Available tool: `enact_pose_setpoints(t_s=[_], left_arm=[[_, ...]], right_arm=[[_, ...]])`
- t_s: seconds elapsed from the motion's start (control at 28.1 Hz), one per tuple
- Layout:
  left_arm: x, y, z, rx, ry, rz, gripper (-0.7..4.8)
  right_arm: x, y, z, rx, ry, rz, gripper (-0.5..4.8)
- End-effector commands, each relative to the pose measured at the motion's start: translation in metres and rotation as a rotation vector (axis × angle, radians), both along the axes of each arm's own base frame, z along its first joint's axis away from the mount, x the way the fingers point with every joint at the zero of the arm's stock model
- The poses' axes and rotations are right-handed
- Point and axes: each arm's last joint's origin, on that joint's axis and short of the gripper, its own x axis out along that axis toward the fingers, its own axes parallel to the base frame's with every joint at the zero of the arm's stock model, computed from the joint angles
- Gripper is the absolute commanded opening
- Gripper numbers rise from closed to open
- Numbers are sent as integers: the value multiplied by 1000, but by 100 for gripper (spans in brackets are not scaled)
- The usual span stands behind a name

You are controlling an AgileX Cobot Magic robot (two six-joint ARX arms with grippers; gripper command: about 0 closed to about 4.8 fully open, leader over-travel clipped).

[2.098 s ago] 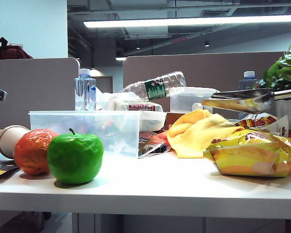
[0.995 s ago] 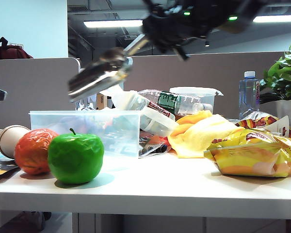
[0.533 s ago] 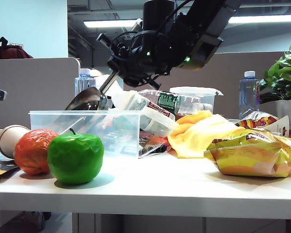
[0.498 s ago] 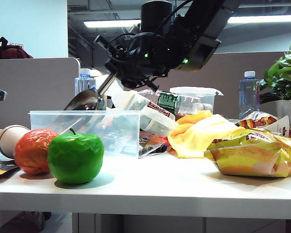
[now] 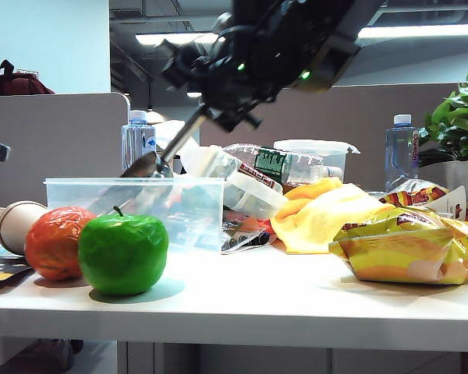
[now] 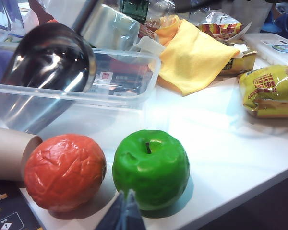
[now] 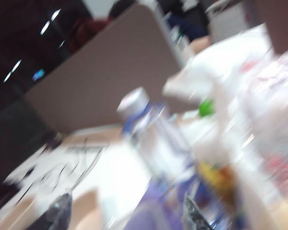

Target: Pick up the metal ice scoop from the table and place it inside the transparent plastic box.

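Nearly complete: the metal ice scoop [image 5: 144,165] is off the surface [image 5: 257,304], and its bowl sits partly inside the transparent plastic box [image 5: 187,210], its upper part still above the rim. Its straight handle slants up over the rim toward the right gripper [image 5: 214,113], which hangs above the rear middle of the surface. In the blurred right wrist view the two fingers [image 7: 57,215] appear spread, with no handle between them. From the exterior view one cannot tell whether the handle end touches a finger. What seems left is for the scoop to settle flat on the box floor and for the right arm to clear away.

The left gripper [image 6: 125,215] hangs at the front left edge of the surface, just before the green apple [image 5: 123,253]. Its fingers are pressed together and hold nothing.

Containers:
- **Transparent plastic box:** it stands toward the left, behind the apple and an orange ball [image 5: 56,243], and holds part of the scoop bowl. Coloured shapes show through its frosted walls, but whether they lie inside or behind cannot be told.
- **Lidded tub:** a taller clear tub [image 5: 312,160] stands near the rear edge, closed, its contents unreadable.
- **Paper cup:** it [image 5: 15,222] lies on its side at the left edge.
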Motion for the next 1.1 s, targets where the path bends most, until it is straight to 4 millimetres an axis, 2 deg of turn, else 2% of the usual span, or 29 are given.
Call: enact_pose_setpoints(t_s=[0.04, 0.11, 0.25, 0.32, 0.39, 0.43, 0.46, 0.6, 0.71, 0.85, 1.0, 1.1], left_arm=[[0, 0, 2, -2, -11, 2, -5], [0, 0, 2, -2, -11, 2, -5], [0, 0, 2, -2, -10, 2, -5], [0, 0, 2, -2, -10, 2, -5], [0, 0, 2, -2, -11, 2, -5], [0, 0, 2, -2, -11, 2, -5], [0, 0, 2, -2, -11, 2, -5], [0, 1, 2, -3, -12, 8, -5], [5, 11, 3, -13, -25, 95, -5], [10, 23, 4, -14, -32, 229, -5], [12, 37, 4, -16, -44, 369, -5], [11, 46, 7, -25, -80, 460, -5]], right_arm=[[6, -24, 27, 47, -63, -105, 289], [8, -33, 37, 50, -84, -110, 289], [2, -40, 53, -10, -88, -76, 283], [-1, -41, 57, -59, -72, -73, 250], [-4, -42, 58, -107, -33, -33, 124], [-6, -42, 57, -136, -9, 12, 4], [-7, -42, 57, -143, 0, 35, -8], [-13, -43, 49, -276, 99, 110, -8], [-23, -50, 45, -482, 163, 132, -8], [-37, -61, 56, -586, 193, 130, -8], [-72, -84, 75, -577, 149, 123, -8], [-114, -113, 80, -564, 111, 101, -8]])
